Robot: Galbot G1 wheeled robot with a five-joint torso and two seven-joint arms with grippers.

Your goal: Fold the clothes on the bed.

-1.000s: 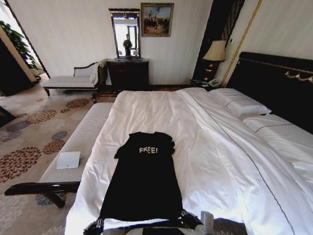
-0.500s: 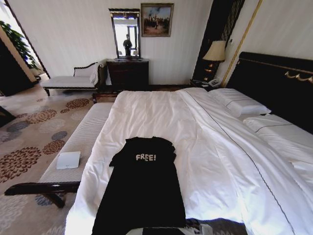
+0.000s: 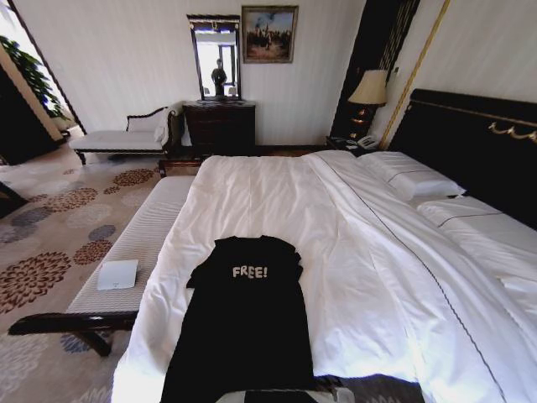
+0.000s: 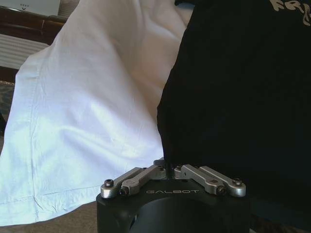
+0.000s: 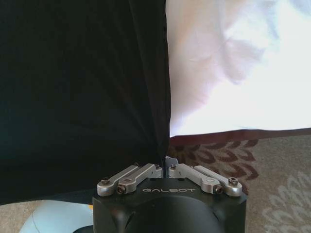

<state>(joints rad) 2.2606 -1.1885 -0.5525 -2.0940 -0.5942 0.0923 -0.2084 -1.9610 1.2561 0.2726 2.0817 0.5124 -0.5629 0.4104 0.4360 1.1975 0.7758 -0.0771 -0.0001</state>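
The black "FREE!" T-shirt [image 3: 243, 323] lies flat and not folded yet on the near part of the big white bed [image 3: 377, 277], with the left gripper [image 4: 167, 167] and right gripper [image 5: 163, 165] each pinching a bottom corner, a bench [image 3: 138, 243] on the left and a lamp [image 3: 369, 88] far right.

The head camera looked forward and down across the bed [image 3: 352, 218]. Both wrist cameras sat close above the shirt [image 3: 247, 327] at 6 o'clock, sharing it.
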